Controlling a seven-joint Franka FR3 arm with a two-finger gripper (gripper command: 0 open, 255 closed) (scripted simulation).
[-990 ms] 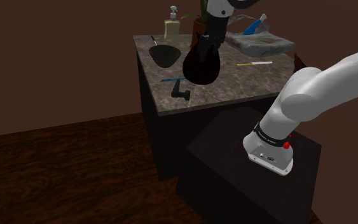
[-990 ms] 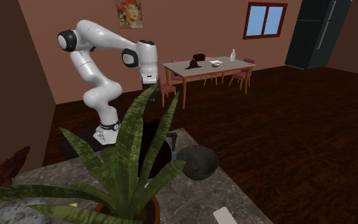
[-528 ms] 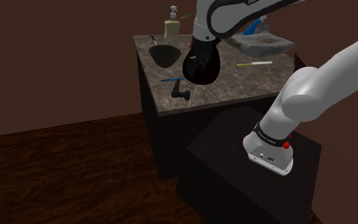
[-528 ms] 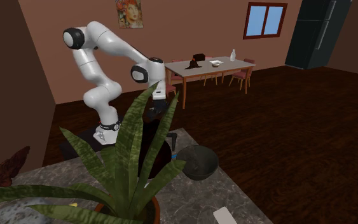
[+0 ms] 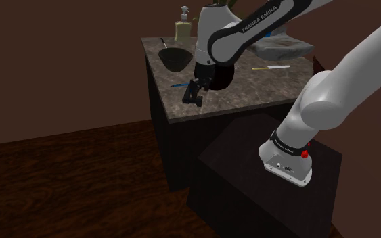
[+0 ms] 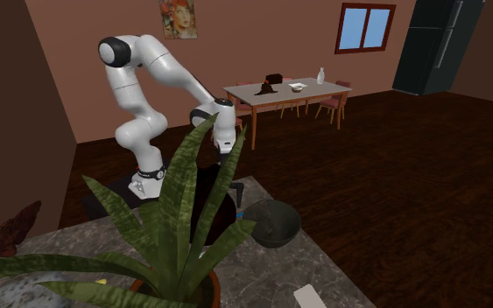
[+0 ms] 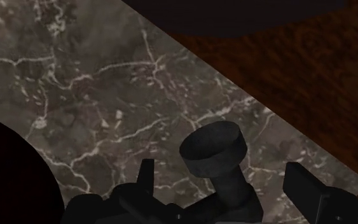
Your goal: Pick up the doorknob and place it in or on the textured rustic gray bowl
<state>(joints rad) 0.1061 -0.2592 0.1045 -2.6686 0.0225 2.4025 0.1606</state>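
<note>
Since the doorknob (image 7: 212,149) lies by the counter (image 5: 250,91) edge, upper middle of the shoulder view, my gripper (image 5: 196,88) hovers with fingers spread astride its stem, ready to close. The dark bowl (image 5: 175,59) waits just above and left.

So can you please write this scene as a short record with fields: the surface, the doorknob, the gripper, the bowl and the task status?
surface: dark marbled counter
doorknob: black, resting on the counter close to its edge
gripper: open, low over the doorknob, one finger on each side, neither touching it
bowl: dark, on the same counter, apart from the doorknob, further up in the shoulder view
task status: doorknob not yet grasped, not yet in the bowl
</note>
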